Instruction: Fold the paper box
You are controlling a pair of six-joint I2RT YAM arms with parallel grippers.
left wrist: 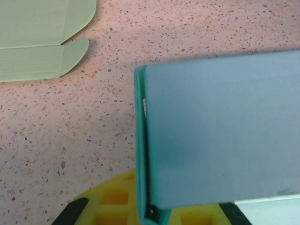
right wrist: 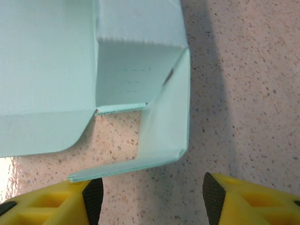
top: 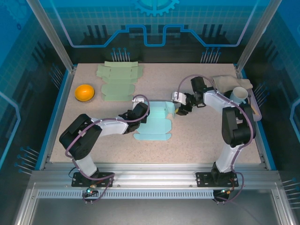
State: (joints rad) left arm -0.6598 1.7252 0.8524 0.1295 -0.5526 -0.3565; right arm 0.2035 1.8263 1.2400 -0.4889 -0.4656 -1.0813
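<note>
Ahead of the released right gripper [right wrist: 151,196] we see the flap [right wrist: 166,126]; left gripper [left wrist: 152,212] clenches the paper box [left wrist: 220,131] wall, likely steadying it.

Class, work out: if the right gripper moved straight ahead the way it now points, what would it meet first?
Probably the raised side flap of the blue paper box, standing just ahead of the right gripper.

No lettering, number, label or brand mark is legible on any surface. The one sign-like marking is a gear emblem [top: 156,5] printed on the blue back panel [top: 93,28], cut off by the picture's upper edge.
</note>
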